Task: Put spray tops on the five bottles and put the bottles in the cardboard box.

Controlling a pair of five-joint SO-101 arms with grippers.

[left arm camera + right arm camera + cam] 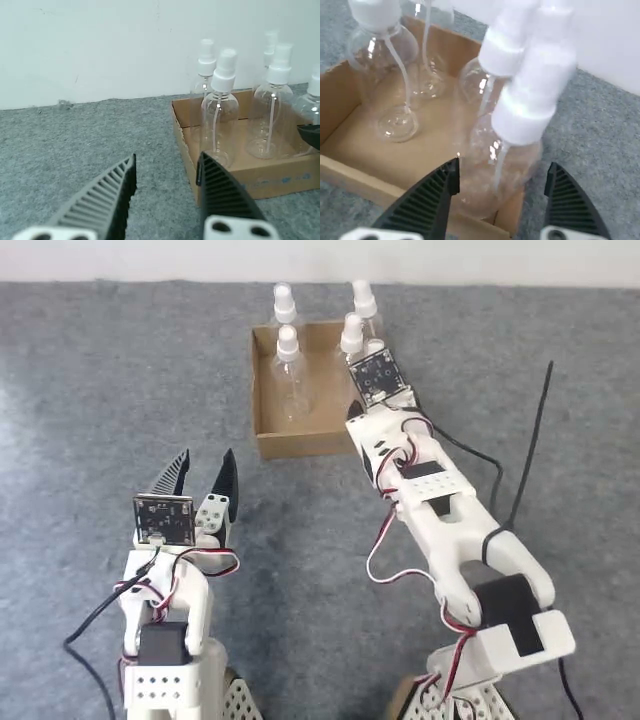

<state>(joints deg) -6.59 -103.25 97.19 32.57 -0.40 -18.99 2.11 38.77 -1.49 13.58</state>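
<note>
The cardboard box [268,390] sits at the far middle of the grey mat. Several clear bottles with white spray tops stand in it, among them a near one [288,375] and a far one [285,308]. My right gripper [502,200] is open at the box's near right corner. Its fingers stand on either side of a capped bottle [505,165] that is upright just inside that corner. My left gripper [207,465] is open and holds nothing, well above the mat in front of the box and to its left. The same box [240,175] and a bottle [217,115] show ahead of the left gripper [165,200].
Grey carpet-like mat [100,390] covers the table, with open room left of the box. A white wall [100,45] runs behind the box. The right arm [430,490] stretches from the near right toward the box. A black cable [535,430] trails at the right.
</note>
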